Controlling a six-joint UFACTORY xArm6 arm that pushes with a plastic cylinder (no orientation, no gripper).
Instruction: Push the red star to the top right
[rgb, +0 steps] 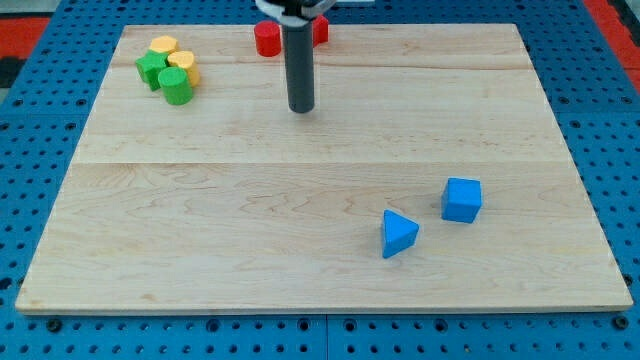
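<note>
Two red blocks sit at the view's top centre of the wooden board (200, 200). One red block (266, 38) is left of the rod and looks round. The other red block (321, 28) is right of the rod and mostly hidden behind it; I cannot tell which is the star. My tip (301, 108) rests on the board below both red blocks, apart from them.
Two green blocks (176, 85) and two yellow blocks (163, 46) cluster at the top left. A blue cube (462, 199) and a blue triangular block (399, 233) lie at the lower right. The board sits on a blue perforated surface.
</note>
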